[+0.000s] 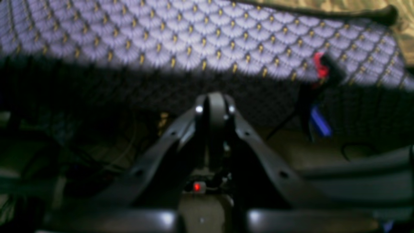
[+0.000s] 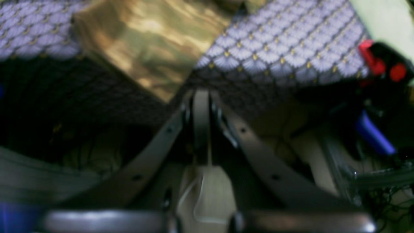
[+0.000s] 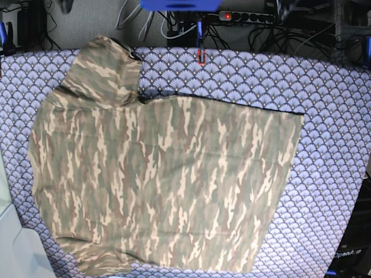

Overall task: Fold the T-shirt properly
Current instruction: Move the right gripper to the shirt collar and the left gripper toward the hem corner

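we see the t-shirt [image 3: 162, 185] lying spread and mostly flat on the purple scallop-patterned cloth [image 3: 324, 87] that covers the table, its hem toward the base view's right and its collar end toward that view's left. one sleeve [image 3: 104, 69] juts up at the top left; the other runs off the bottom edge of the view. no fold is made yet, as far as we can judge.

only the blurred fingertips of both grippers show in the base view, at its top edge. the left gripper [image 1: 215, 103] hangs beyond the table edge with its jaws pressed together on nothing, a strip of camouflage fabric only at the far top right of its view. the right gripper [image 2: 201, 106] is likewise closed and empty, just short of the draped edge of the cloth, with a corner of the t-shirt [image 2: 152, 45] right ahead of it.

for the step in hand, we judge the first grasp matters most: we would open both sets of jaws before reaching, then pinch only the shirt fabric along one long side, not the cloth beneath. the two grasps should sit well apart, one near the sleeve seam and one near the hem, so the lifted edge stays straight. we would lift low and carry evenly to avoid dragging the whole shirt or bunching wrinkles.
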You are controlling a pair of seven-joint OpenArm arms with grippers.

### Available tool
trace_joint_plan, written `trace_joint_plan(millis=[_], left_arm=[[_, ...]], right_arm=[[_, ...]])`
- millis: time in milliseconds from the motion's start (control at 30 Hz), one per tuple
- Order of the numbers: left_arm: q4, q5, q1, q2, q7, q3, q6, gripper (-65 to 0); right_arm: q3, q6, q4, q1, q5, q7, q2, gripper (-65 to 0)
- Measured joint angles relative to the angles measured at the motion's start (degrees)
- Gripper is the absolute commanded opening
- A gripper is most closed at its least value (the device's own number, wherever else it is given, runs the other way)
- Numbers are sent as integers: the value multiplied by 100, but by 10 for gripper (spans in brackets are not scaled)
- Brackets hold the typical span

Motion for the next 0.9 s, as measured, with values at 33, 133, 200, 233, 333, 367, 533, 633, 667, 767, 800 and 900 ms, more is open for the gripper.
trace_joint_plan(millis=[33, 133, 200, 233, 333, 367, 533, 633, 667, 767, 800, 900], left_arm=[[201, 4, -2, -2, 260, -48, 2, -645], [678, 13, -236, 13, 955, -192, -2, -645], [903, 11, -479, 7, 1386, -304, -17, -645], [966, -7, -592, -2, 1572, -319, 9, -643], [1010, -4, -890, 17, 2175, -328, -44, -591], [1010, -4, -994, 13, 2264, -323, -55, -554], [1012, -9, -1276, 9, 2435, -452, -35, -434], [1029, -9, -1311, 13, 2468, -446, -59, -426], [1064, -7, -1322, 17, 2483, -446, -57, -426], [1152, -7, -1370, 15, 2461, -448, -57, -426], [1163, -9, -1370, 17, 2459, -481, -57, -426], [1165, -7, -1429, 17, 2496, -643, -79, -425]], right_arm=[[-11, 15, 295, 0, 94, -393, 61, -650], [-33, 83, 1075, 28, 544, -1390, 437, -650], [2, 35, 1484, 107, 940, -1941, 691, -650], [-4, 31, 1606, 258, 1176, -2310, 796, -650], [-24, 39, 1655, 754, 1834, -2979, 1084, -650], [-11, 37, 1641, 901, 2116, -3171, 1204, -650], [-17, 33, 1617, 1528, 3187, -4325, 1541, -556], [-4, 35, 1617, 1788, 3620, -4618, 1596, -444], [-26, 109, 1617, 1847, 3727, -4699, 1604, -419], [-9, 619, 1611, 2009, 3967, -4708, 1639, -390], [-9, 723, 1615, 2044, 4039, -4706, 1635, -389], [-13, 739, 1585, 2090, 4293, -4710, 1628, -387]])
